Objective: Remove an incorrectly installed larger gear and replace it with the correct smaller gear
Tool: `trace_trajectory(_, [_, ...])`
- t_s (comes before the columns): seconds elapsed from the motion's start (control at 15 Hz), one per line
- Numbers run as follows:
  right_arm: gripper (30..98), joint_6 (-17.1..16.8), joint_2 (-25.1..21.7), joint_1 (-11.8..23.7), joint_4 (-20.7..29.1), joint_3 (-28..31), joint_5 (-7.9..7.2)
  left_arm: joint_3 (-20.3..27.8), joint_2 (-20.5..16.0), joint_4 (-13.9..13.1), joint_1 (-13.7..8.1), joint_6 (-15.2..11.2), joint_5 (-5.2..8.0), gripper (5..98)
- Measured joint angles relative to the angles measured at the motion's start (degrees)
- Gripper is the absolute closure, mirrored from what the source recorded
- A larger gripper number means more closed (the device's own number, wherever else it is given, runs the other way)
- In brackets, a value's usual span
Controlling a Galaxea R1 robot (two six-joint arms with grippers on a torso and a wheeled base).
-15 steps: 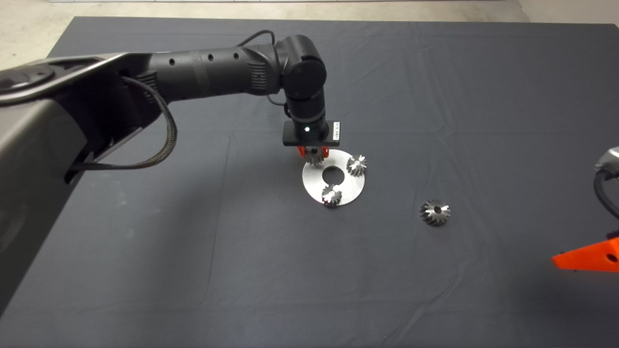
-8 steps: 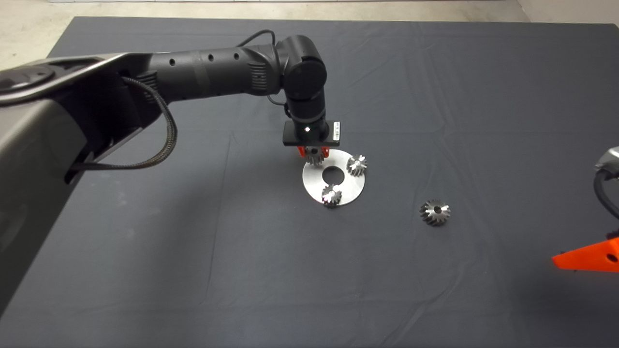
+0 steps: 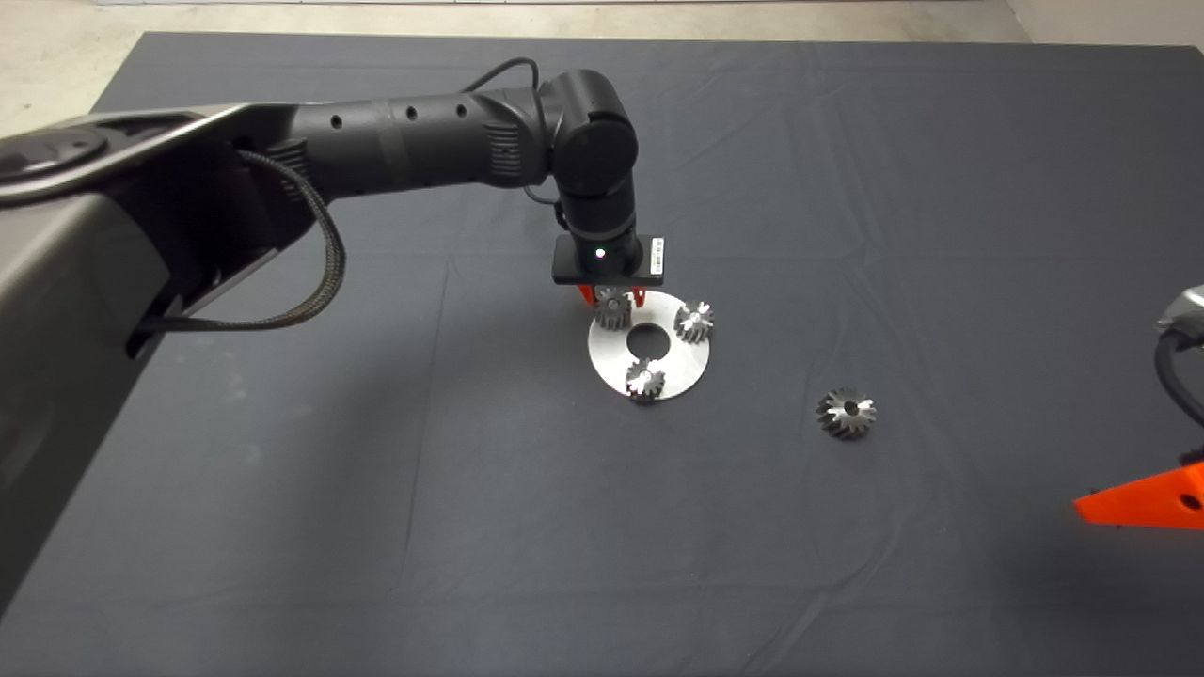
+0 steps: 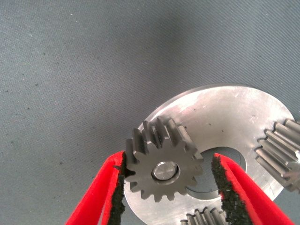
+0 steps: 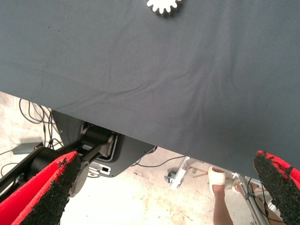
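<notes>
The smaller gear (image 3: 613,308) sits on the far-left part of the round silver disc (image 3: 673,369). In the left wrist view this gear (image 4: 161,166) lies flat with a pin end showing in its centre hole. My left gripper (image 4: 168,158) straddles it, open. One pad (image 4: 117,199) is at the teeth and the other pad (image 4: 226,187) stands off with a visible gap. From above, the left gripper (image 3: 611,297) hangs straight over the gear. The larger gear (image 3: 847,412), dark with flared teeth, lies alone on the mat to the disc's right.
Two more small gears (image 3: 694,321) (image 3: 645,380) stand on the disc around its centre hole. My right gripper (image 3: 1143,498) waits at the lower right edge, open (image 5: 166,161). Its wrist view shows the mat's edge, floor cables and a person's foot (image 5: 218,178).
The left wrist has shifted very slightly lower and to the right over the disc, and the smaller gear shows a little more beneath it. The left gripper has also opened, letting go of the gear; nothing else has moved.
</notes>
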Motion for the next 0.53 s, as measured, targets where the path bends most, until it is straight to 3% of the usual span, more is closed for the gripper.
trace_trajectory(0.27, [30.8, 0.00, 0.00, 0.00, 0.00, 0.00, -0.04, 2.67, -0.55, -0.07, -1.72, 0.05, 0.44, 53.4])
trace_trajectory(0.33, [30.8, 0.00, 0.00, 0.00, 0.00, -0.01, -0.06, 4.36, -1.00, -0.68, -3.57, 0.05, 0.44, 50.7])
trace_trajectory(0.53, [30.8, 0.00, -0.32, 0.00, 0.00, -0.02, -0.09, 13.24, -6.24, -1.64, -12.74, -0.17, -0.45, 46.4])
